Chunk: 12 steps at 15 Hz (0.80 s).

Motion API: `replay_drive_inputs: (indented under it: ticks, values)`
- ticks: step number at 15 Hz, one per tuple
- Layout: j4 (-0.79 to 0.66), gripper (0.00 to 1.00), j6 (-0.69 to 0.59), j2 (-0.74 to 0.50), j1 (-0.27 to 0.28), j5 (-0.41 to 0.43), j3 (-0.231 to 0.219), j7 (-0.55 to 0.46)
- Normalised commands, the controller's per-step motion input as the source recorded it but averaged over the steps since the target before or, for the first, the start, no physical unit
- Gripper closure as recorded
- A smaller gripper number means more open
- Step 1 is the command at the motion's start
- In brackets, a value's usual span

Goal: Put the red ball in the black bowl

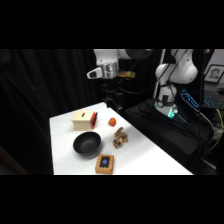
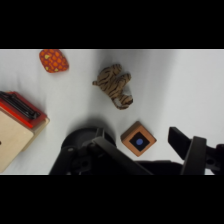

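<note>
Below the pincer (image 1: 111, 101), on the white worktop (image 1: 145, 155), a striped tiger toy (image 1: 119, 138) and a small tan block (image 1: 104, 163) sit nearest; a tan wooden box with a red patch lies farther off.

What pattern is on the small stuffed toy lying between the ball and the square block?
The stuffed toy has tan and dark brown tiger-like stripes, clearest in the wrist view.

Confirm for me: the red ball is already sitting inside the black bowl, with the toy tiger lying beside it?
Not quite. The red ball lies on the white table, apart from the black bowl, which the side view shows empty. The toy tiger does lie beside the bowl.
</note>
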Motion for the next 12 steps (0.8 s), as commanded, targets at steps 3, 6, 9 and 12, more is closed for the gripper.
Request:
replay_drive_inputs:
  ticks: [3,6,9,12]
  values:
    - [-0.03,0.0,0.08,-0.04,-0.021,0.035,0.005,-0.02]
    - [-0.1,0.0,0.17,-0.11,-0.058,-0.001,-0.028,0.01]
    - [-0.17,0.0,0.21,-0.16,-0.084,-0.019,-0.054,0.01]
    - [-0.24,0.0,0.24,-0.18,-0.088,-0.044,-0.06,0.02]
